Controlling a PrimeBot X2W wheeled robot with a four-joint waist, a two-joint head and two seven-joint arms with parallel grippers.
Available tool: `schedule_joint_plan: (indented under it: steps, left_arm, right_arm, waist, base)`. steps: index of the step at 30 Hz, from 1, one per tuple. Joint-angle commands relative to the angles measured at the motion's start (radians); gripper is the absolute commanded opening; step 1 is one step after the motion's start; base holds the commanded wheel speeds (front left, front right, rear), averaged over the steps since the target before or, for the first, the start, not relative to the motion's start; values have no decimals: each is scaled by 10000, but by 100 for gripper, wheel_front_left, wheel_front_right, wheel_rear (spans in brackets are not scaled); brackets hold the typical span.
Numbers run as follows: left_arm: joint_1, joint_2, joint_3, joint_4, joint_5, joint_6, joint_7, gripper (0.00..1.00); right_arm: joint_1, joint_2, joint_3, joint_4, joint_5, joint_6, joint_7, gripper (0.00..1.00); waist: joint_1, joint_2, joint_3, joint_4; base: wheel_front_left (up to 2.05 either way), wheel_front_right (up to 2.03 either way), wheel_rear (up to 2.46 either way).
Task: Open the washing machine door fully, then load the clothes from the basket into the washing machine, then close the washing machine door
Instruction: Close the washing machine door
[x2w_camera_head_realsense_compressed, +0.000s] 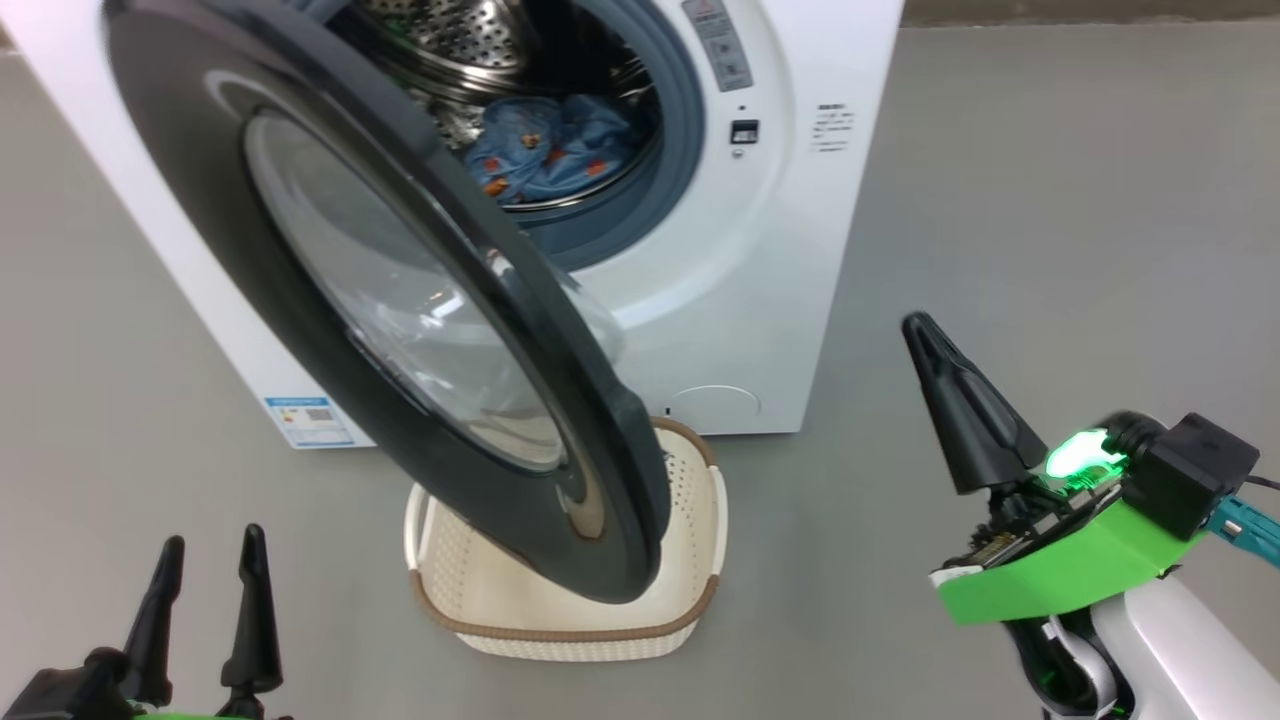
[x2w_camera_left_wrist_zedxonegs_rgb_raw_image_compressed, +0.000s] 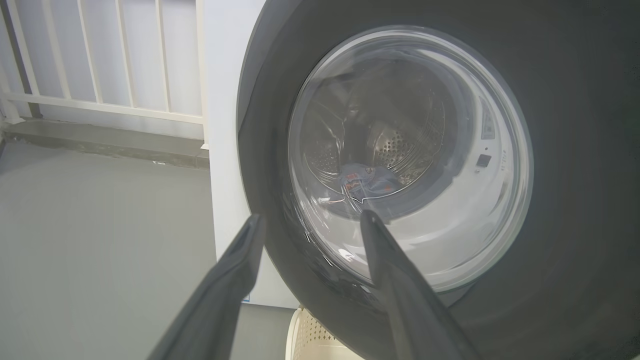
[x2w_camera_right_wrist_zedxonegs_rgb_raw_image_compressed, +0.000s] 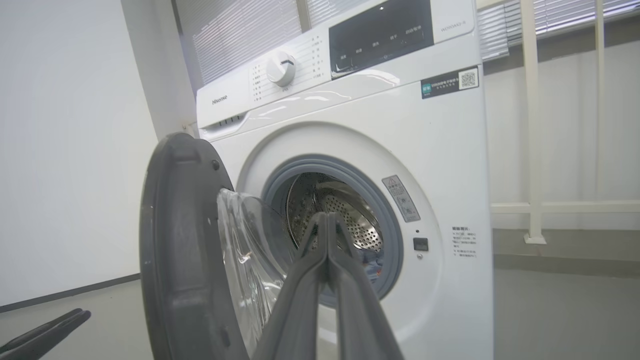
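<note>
A bare laundry corner, sparse enough to be a test room. Straight ahead of the right gripper (x2w_camera_right_wrist_zedxonegs_rgb_raw_image_compressed: 327, 217) a white washing machine (x2w_camera_right_wrist_zedxonegs_rgb_raw_image_compressed: 400, 150) stands on a smooth grey floor (x2w_camera_right_wrist_zedxonegs_rgb_raw_image_compressed: 565, 320). Beyond it are window blinds (x2w_camera_right_wrist_zedxonegs_rgb_raw_image_compressed: 240, 40), with a plain white wall (x2w_camera_right_wrist_zedxonegs_rgb_raw_image_compressed: 65, 150) to the gripper's left and a white railing (x2w_camera_right_wrist_zedxonegs_rgb_raw_image_compressed: 530, 125) to its right.

basket (x2w_camera_head_realsense_compressed: 560, 610) before washing machine (x2w_camera_head_realsense_compressed: 760, 300)

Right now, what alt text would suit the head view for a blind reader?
The washer door stands open above a white basket; blue clothes lie in the drum. The left fingers are open, the right fingers shut.
</note>
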Motion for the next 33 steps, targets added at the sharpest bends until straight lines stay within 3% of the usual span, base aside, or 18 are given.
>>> schedule_joint_plan:
  steps: [1, 7, 14, 23, 33]
  left_arm:
    - [-244, 159, 318, -150, -21, 52, -91, 100]
    - [-331, 64, 222, -1, -72, 38, -91, 100]
    - [-354, -39, 139, 90, -82, 12, -91, 100]
    - [-325, -66, -50, 168, -126, -44, -74, 100]
    - [-519, -5, -177, 236, -207, -93, -47, 100]
  right_arm:
    - [-300, -22, 259, -535, 52, 56, -80, 0]
    - [-642, 40, 1466, -1461, 199, 56, -80, 0]
    - [-997, -37, 3076, -1420, 46, 56, -80, 0]
    - [-989, -484, 4072, 167, 448, 56, -80, 0]
    - [-1289, -643, 4169, 1614, 577, 56, -80, 0]
  waist:
    - [0, 0, -13, 197]
    - [0, 0, -113, 608]
    - [0, 0, -313, 1290]
    - [0, 0, -496, 2343]
    - [0, 0, -263, 3071]
  base:
    - [0, 0, 0]
    - [0, 0, 0]
    - [0, 0, 0]
    - [0, 0, 0]
    - [0, 0, 0]
